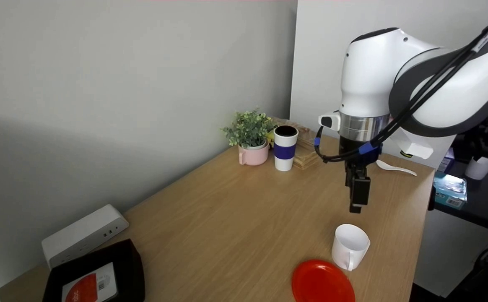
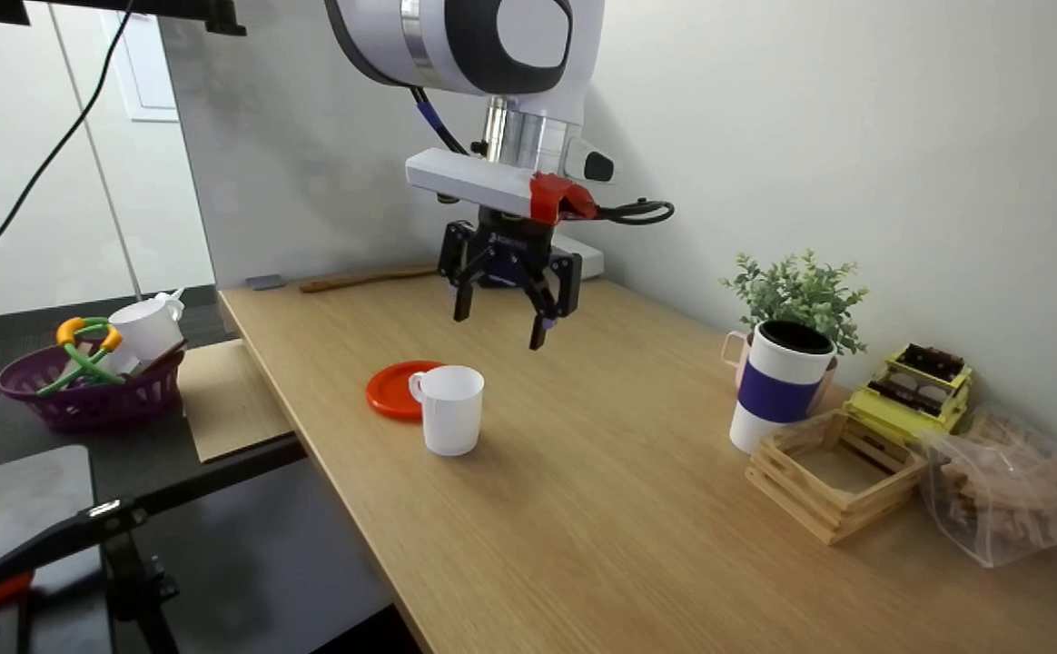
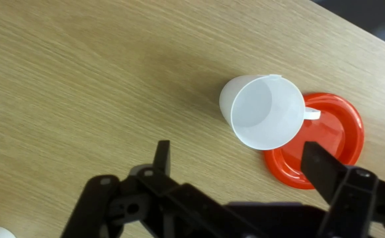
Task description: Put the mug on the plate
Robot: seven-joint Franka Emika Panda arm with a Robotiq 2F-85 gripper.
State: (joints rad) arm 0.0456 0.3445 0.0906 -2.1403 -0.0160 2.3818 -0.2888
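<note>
Mug (image 2: 453,413) stands upright on the counter (image 2: 619,509), below the spread, empty claw (image 2: 498,332) and offset toward the plate (image 2: 390,391), so the approach likely needs a sideways shift before descent.

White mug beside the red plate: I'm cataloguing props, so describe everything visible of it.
The mug is white, cylindrical, plastic-looking, with one handle and a small nub at the top. It stands upright, uncovered, on the wooden table, nothing visible inside, handle roughly toward the plate; whether mug and plate touch is unclear. The gripper is clear of it.
</note>
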